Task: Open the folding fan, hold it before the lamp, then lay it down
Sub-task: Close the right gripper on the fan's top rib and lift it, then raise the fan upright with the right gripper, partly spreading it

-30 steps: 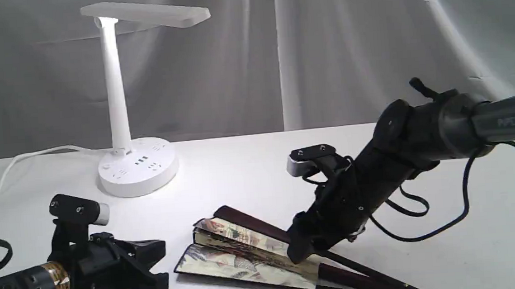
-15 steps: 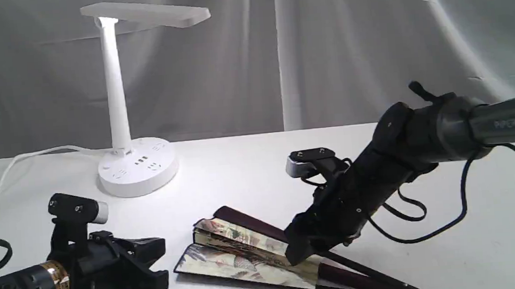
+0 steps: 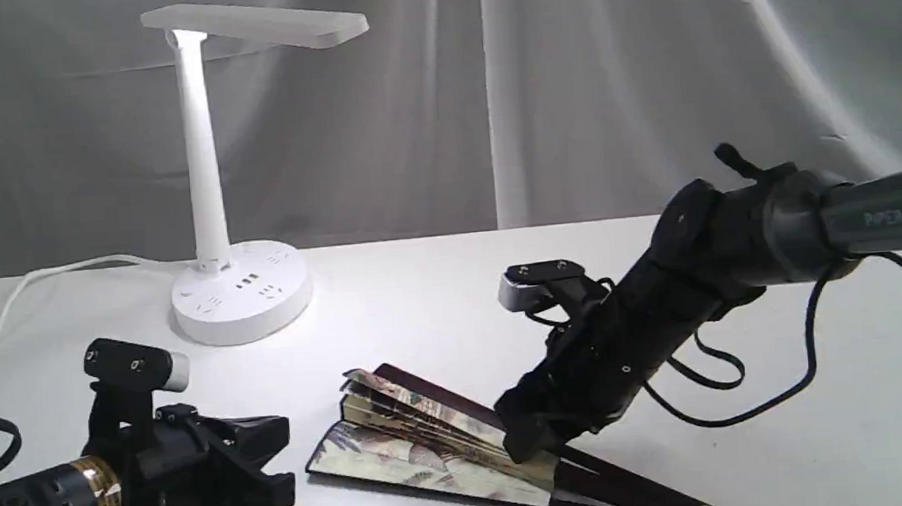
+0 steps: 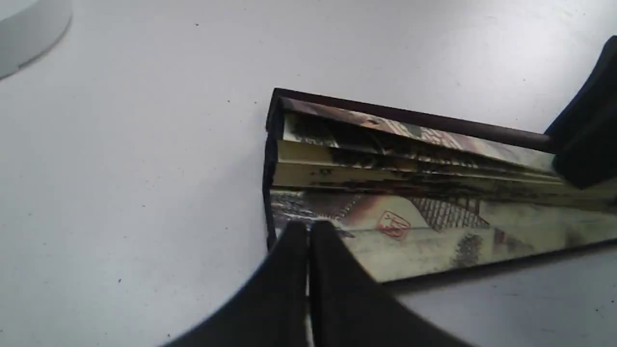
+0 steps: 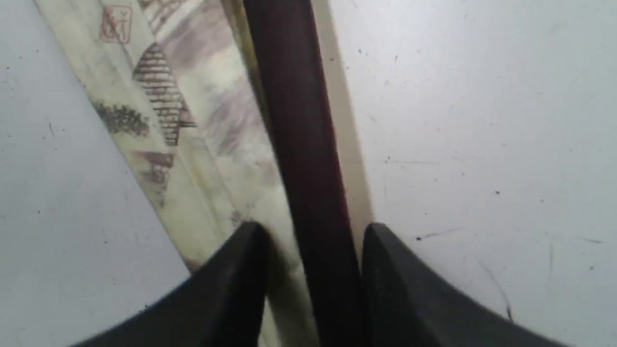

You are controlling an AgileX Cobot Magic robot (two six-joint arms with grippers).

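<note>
Since a second ago, the fan's (image 3: 425,453) upper pleats have bunched and risen into a tighter stack. Its far guard now lies closer to the near leaf. The right gripper (image 3: 522,445) has eased slightly lower and toward the fan's spread end. The left gripper (image 4: 308,229), lamp (image 3: 203,167) and cord (image 3: 25,287) are unchanged.

Count: one fan, one lamp, two grippers.

The fan lies part open on the table (image 3: 422,287), near the front edge between the two grippers and well apart from the lamp's round base. Its spread end points toward the left gripper.

Right jaws stand narrowly parted astride the maroon guard and adjoining pleats, pressing on them about midway along the fan.

Left jaws are closed tip to tip and hold nothing. They sit low over the table, just beside the fan's black-edged end. Contact cannot be confirmed.

The lamp is upright at rear left and lit.
</note>
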